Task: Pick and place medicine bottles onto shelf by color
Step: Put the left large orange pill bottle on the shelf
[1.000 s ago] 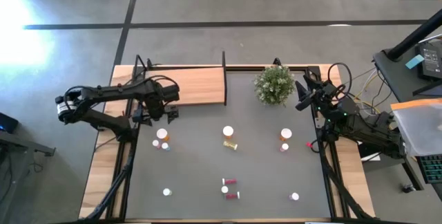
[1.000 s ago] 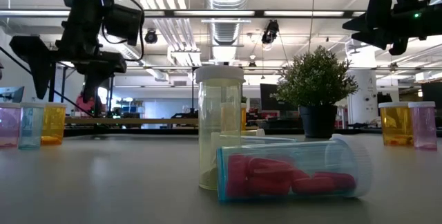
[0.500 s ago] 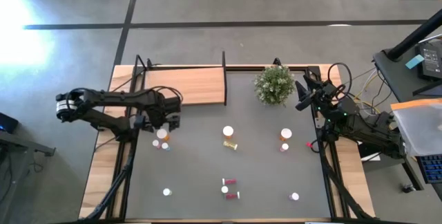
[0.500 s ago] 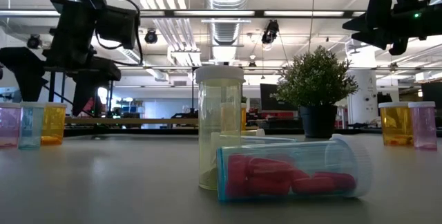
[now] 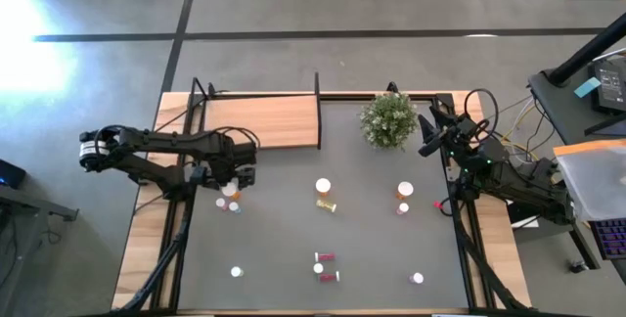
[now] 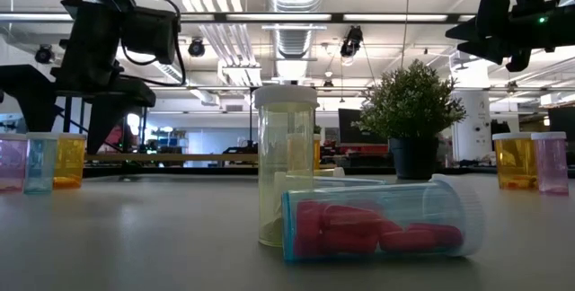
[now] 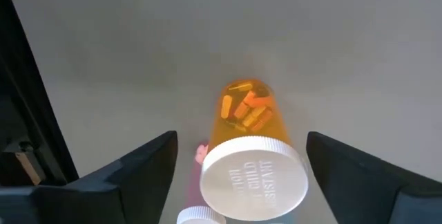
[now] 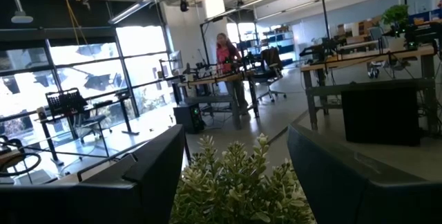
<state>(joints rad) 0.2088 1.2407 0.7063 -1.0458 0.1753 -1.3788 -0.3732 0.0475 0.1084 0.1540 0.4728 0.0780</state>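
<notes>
My left gripper [image 5: 228, 172] points down, open, over an upright orange medicine bottle [image 7: 248, 117] with a white cap [image 7: 253, 177]. Its two fingers [image 7: 141, 172] stand on either side of the bottle, with a gap on each side. A pink bottle [image 6: 11, 163] and a pale blue one [image 6: 40, 163] stand right beside the orange one [image 6: 69, 161]. The light wooden shelf [image 5: 264, 121] lies at the far left of the table. My right gripper [image 5: 428, 133] waits open, raised at the far right, facing the plant [image 8: 235, 182].
More bottles stand or lie on the dark mat: a yellow upright one [image 6: 286, 165], one on its side with red pills [image 6: 377, 224], an orange [image 6: 515, 161] and a pink one [image 6: 551, 163] at the right. A green potted plant [image 5: 388, 119] stands at the far edge.
My left gripper has moved from beside the shelf toward the table's near edge and sunk down over the orange bottle, most of it in the first half second. The bottles have stayed where they were.
</notes>
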